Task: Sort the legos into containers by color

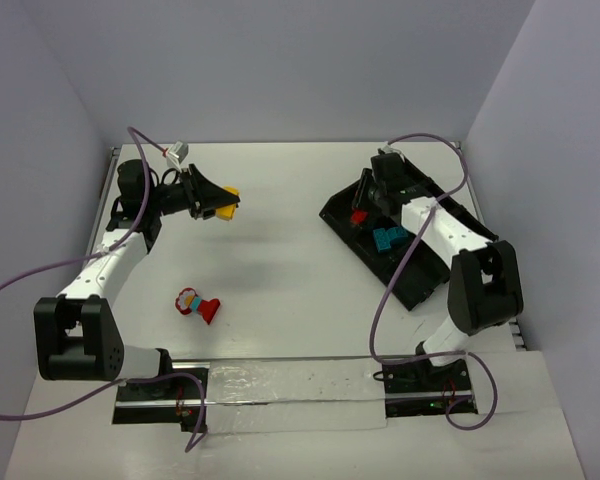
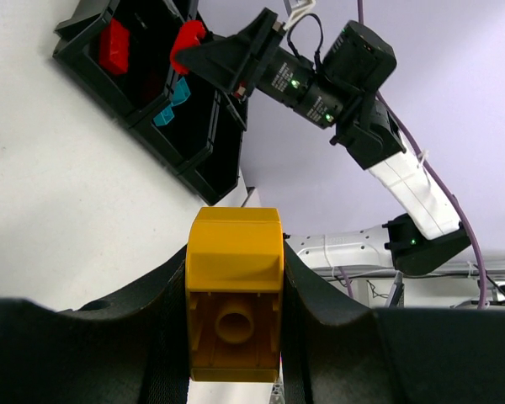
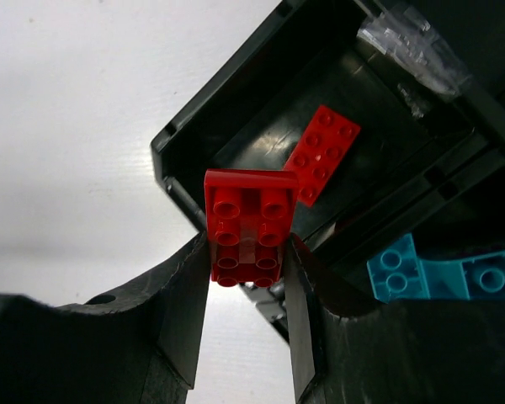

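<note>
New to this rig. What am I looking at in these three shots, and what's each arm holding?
Two robot arms are bolted at the near edge of a white table. The wide shot comes from a fixed camera above and behind them. The other two come from cameras on each wrist, looking out past that arm's own two fingers.

The left gripper is shut on a yellow brick, held above the table. The right gripper is shut on a red brick over the end compartment of a black tray. That compartment already holds a red plate; the next one holds cyan bricks.

A small clump of bricks, red with some blue and yellow, lies loose on the table.
</note>
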Controlling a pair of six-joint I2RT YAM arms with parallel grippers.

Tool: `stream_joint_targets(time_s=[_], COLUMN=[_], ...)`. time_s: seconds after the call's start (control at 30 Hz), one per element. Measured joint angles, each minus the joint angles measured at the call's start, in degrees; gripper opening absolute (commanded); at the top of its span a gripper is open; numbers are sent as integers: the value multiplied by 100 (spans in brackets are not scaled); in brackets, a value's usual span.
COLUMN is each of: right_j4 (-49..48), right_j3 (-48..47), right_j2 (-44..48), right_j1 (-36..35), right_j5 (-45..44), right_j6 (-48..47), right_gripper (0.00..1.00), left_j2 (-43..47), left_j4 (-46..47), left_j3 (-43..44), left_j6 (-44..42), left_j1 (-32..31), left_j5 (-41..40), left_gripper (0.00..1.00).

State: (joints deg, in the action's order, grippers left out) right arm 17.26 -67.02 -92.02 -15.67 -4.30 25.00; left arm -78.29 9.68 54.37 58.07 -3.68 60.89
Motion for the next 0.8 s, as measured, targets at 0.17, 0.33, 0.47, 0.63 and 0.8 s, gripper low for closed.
stream_joint_targets(time_s=[0.17,0.33,0.47,0.63,0.8], right_j4=[26,48,76,123,88], right_j3=[-336,-457,-464,-466,-344], right_j2=[-498,-804,-823,-754,-198], right_j1=[48,56,56,56,20], right_j5=[-53,-70,-91,-87,131], right_j6=[-74,-125,-156,-196,-199], right_gripper=[38,76,77,77,76], left_j2=[4,17,29,29,29], left_j4=[-44,-232,-279,-274,-254], left_j3=[1,22,22,22,22], left_j6=[-27,-166,-179,-179,-173], left_j1=[2,1,0,0,0], left_j5=[-25,-70,-70,-69,-68], left_gripper=[0,0,0,0,0])
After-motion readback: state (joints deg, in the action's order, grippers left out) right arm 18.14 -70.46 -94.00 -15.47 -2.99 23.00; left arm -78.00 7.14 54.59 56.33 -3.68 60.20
